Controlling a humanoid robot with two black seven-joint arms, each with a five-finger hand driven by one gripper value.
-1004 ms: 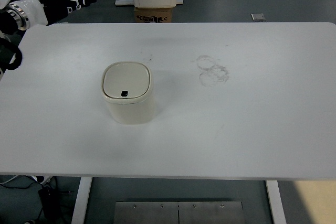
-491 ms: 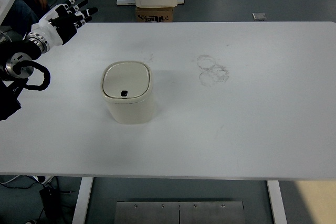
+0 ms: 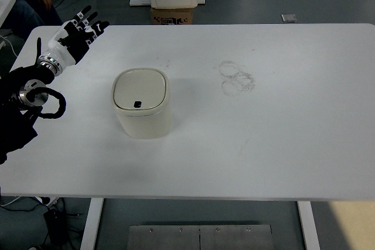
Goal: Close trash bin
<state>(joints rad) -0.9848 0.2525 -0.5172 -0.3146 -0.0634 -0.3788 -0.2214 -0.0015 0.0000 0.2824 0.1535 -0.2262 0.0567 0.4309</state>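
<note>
A cream trash bin point(image 3: 142, 105) with rounded corners stands left of the table's middle. Its lid point(image 3: 140, 89) lies flat and shut, with a small dark button near the front edge. My left hand point(image 3: 75, 36) is over the table's far left corner, well to the left of and behind the bin, touching nothing. Its fingers point(image 3: 88, 24) are spread and hold nothing. The black forearm runs down to the left edge of the picture. My right arm is out of view.
The white table point(image 3: 263, 121) has faint ring-shaped smudges point(image 3: 236, 78) right of centre. Beyond the far edge stand a white unit and a cardboard box point(image 3: 171, 14) on the floor. A person's dark clothing shows at the top left corner.
My left arm has swung further in over the table's left side and dropped lower in the picture, with the hand still spread. The bin has not moved.
</note>
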